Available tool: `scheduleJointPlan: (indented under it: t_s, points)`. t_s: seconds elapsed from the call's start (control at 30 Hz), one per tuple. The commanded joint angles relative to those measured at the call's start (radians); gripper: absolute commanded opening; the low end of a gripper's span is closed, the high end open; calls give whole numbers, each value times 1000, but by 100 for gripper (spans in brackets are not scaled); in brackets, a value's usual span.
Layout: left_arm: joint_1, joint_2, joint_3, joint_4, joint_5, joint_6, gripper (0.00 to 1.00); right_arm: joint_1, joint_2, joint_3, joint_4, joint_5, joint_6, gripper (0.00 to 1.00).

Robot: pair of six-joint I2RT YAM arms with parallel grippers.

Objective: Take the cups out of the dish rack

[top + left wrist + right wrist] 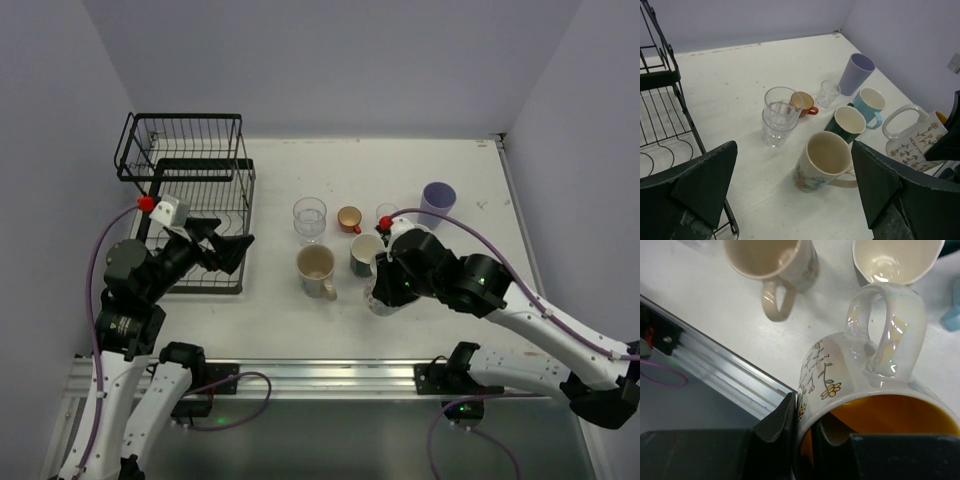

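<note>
The black wire dish rack (190, 185) stands at the far left with no cup showing in it; its tray (660, 135) shows in the left wrist view. My left gripper (228, 246) is open and empty at the rack's right edge (790, 172). My right gripper (385, 285) is shut on the rim of the white flowered orange-lined mug (865, 390), one finger inside and one outside, low over the table. On the table stand the cream mug (316, 268), teal mug (365, 252), stacked clear glasses (310, 220), small orange cup (349, 218), small clear glass (387, 212), lavender tumbler (437, 203) and light blue mug (869, 102).
The metal rail (320, 375) runs along the table's near edge, close below the held mug (725, 375). Walls close in the table on the left, back and right. The cups stand tightly grouped mid-table.
</note>
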Motion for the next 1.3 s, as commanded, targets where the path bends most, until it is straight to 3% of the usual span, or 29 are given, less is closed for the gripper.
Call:
scheduleJointPlan:
  t_s: [0.0,0.2,0.7,0.8,1.03,1.13,1.17,1.27]
  points:
    - [-25,-34,-26,-43,-116,69,100,1,27,-34,-11,16,25,0]
    - [-37,-74,-71,-37,-202,66,100,6,153,-103,87,27,45,0]
    - [-47,-58,-169,15,-191,74,100,26,382,-177,256,90,113,0]
    - [-48,-60,-171,15,-190,74,100,38,403,-180,270,110,119,4]
    - [-48,-55,-168,15,-202,76,100,72,399,-177,272,146,119,37]
    - [-48,-48,-165,13,-207,76,100,81,344,-154,246,156,116,59]
    - [-48,-46,-163,13,-208,76,100,84,303,-140,230,156,114,72]
    - [-47,-51,-160,12,-228,72,100,90,218,-123,210,153,113,85]
